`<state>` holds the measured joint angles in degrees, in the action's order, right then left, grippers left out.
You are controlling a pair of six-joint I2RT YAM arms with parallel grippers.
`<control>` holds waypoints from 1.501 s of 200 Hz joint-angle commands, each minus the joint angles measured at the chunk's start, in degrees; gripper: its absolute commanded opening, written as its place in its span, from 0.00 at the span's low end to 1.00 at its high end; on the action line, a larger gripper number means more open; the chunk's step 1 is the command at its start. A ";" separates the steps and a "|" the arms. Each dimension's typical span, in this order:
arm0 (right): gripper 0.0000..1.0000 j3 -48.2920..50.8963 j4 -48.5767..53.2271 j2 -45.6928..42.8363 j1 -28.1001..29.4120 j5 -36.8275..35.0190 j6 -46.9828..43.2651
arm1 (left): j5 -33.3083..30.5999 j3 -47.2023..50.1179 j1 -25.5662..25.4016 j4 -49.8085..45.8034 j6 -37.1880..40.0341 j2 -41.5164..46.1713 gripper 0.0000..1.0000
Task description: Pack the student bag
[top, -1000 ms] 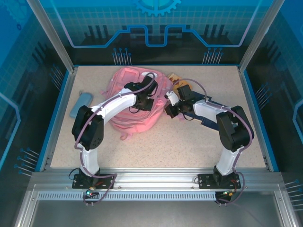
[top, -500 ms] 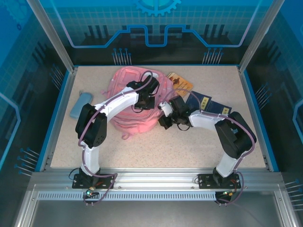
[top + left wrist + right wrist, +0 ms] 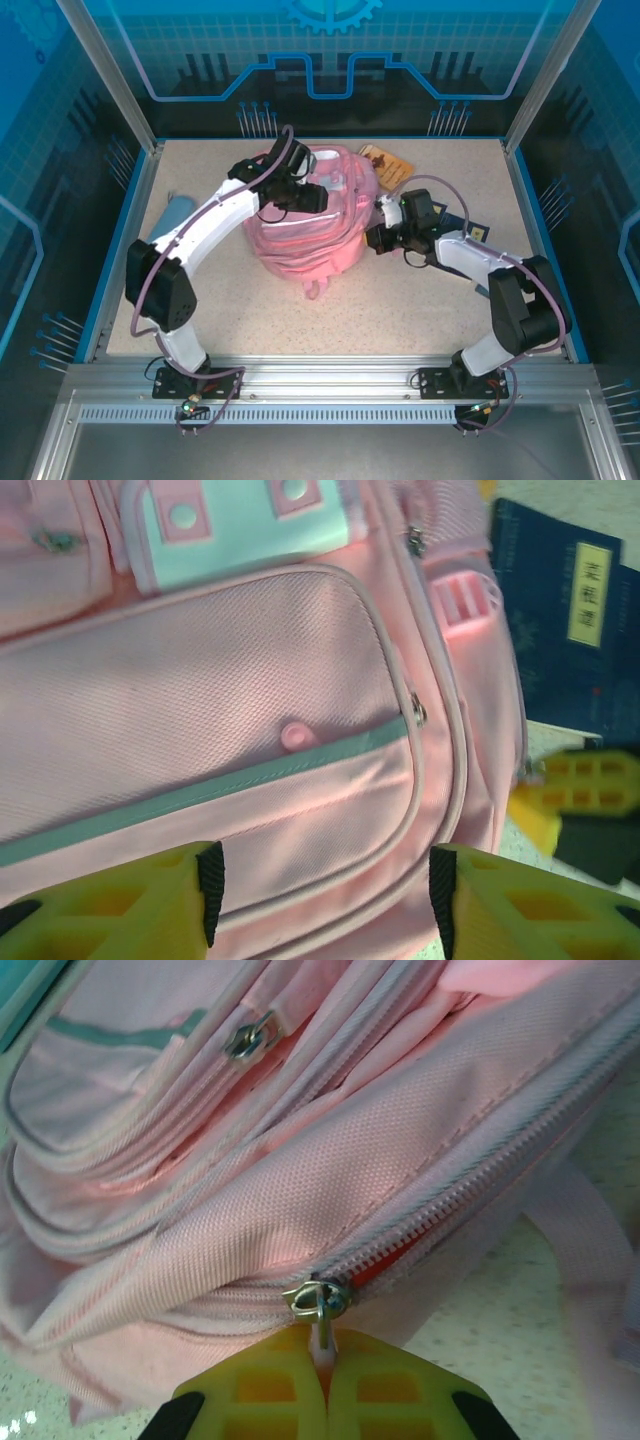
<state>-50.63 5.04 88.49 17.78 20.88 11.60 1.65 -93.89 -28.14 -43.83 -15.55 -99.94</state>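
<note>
Two arms: both work at the student bag (image 3: 305,225), which lies mid-tabletop, slightly far and left of centre
Right fingers (image 3: 325,1385): pinched shut on the zipper pull (image 3: 318,1305) of the main compartment, at the bag's right side
Left fingers (image 3: 320,905): spread open above the front pocket (image 3: 220,750), touching nothing
Books: dark blue notebook (image 3: 575,630) just right of the bag
Advice: pull along the zipper track, not away from it; let the left fingers pin the fabric so the bag does not drag
</note>
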 commanded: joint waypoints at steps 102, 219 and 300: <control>0.00 -12.51 7.57 3.45 -4.56 2.27 -3.63 | -1.29 1.48 -3.64 3.85 29.96 -9.13 0.60; 0.00 -8.04 11.61 -0.82 0.63 -2.13 -7.29 | -9.05 1.61 -3.61 11.92 21.42 -11.38 0.00; 0.00 3.07 2.46 -7.57 15.22 -3.50 1.03 | -10.10 -1.33 -3.73 12.39 7.91 -10.99 0.00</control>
<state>-50.74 12.53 83.02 27.59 13.72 8.05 -4.29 -91.96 -32.71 -36.64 -0.58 -110.87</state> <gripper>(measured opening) 0.061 0.055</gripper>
